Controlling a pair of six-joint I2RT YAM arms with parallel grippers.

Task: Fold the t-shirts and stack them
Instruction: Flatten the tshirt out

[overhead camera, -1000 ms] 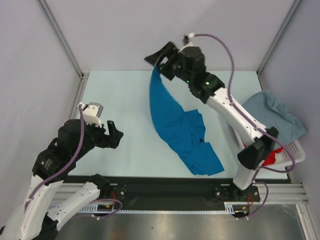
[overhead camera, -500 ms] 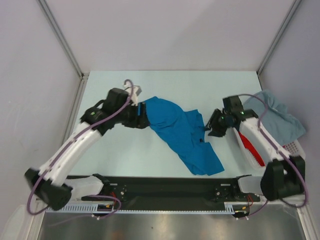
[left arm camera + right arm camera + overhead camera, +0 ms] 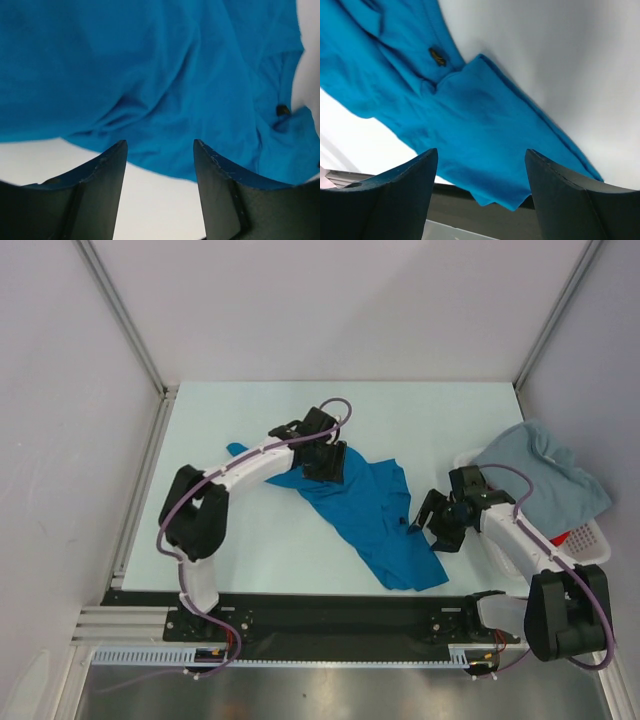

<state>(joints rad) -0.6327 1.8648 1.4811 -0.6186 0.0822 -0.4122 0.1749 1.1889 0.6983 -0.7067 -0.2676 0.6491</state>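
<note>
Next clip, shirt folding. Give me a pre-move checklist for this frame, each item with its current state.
1. Left gripper open and empty: ok, jaws apart, nothing held.
2. Right gripper open and empty: ok.
3. Blue t-shirt spread flat for folding: not ok, bunched and creased on the table.
4. Pale grey-blue t-shirt out of the basket: not ok, draped over it.
5. Red t-shirt condition: cannot tell, mostly hidden in the basket.

Bright, even light; faint soft shadows.
</note>
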